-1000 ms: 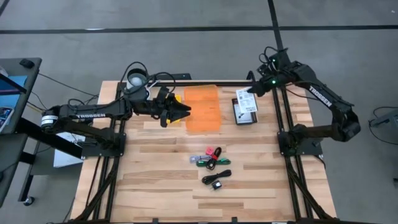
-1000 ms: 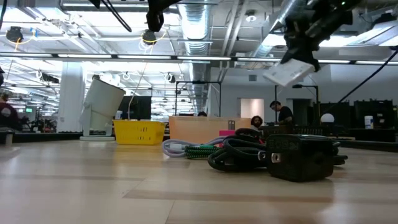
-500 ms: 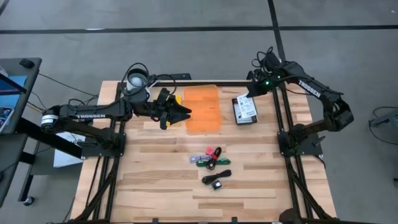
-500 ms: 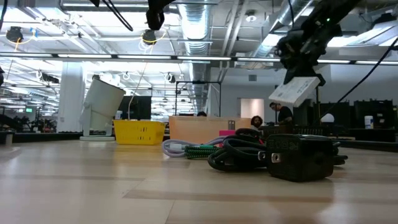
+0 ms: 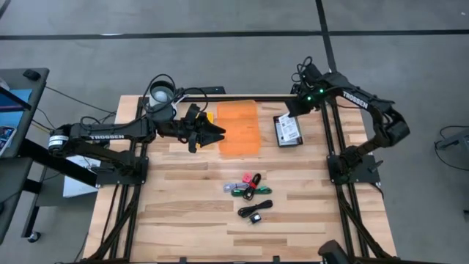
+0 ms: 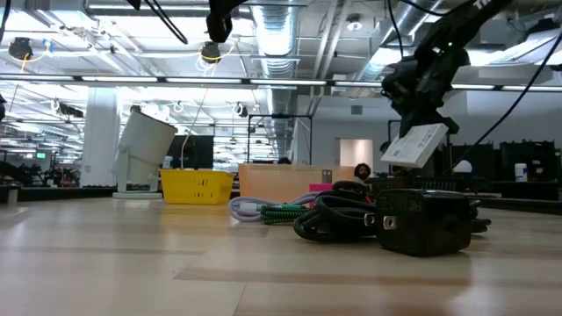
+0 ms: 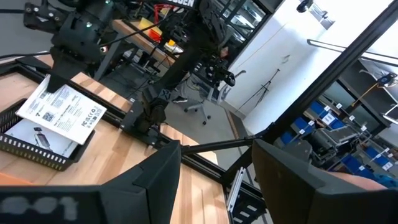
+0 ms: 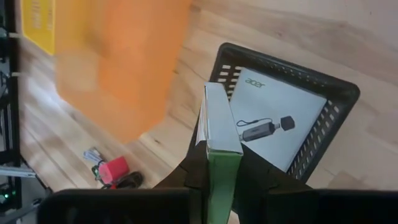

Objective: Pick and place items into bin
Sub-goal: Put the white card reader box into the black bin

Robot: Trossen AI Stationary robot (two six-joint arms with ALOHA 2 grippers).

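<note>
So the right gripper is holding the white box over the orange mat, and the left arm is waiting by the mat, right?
Not quite. The right gripper holds the white box over the black bin, not the orange mat, as the high view shows. The left gripper does wait beside the mat.

Card (image 5: pixel 291 129) over bin (image 5: pixel 278 133), cables (image 5: pixel 249 193) nearer front.

Grey concrete floor (image 5: pixel 220 18) runs all round the pale wooden worktop (image 5: pixel 190 220), crossed by a dark painted line. Overhead, long strip lights (image 6: pixel 105 79) and silver ducting (image 6: pixel 281 35) hang from an open ceiling. A white pillar (image 6: pixel 101 140) stands far off, with people (image 6: pixel 361 172) beyond. A swivel chair (image 7: pixel 198 107) sits by a white wall (image 7: pixel 273 56).
</note>
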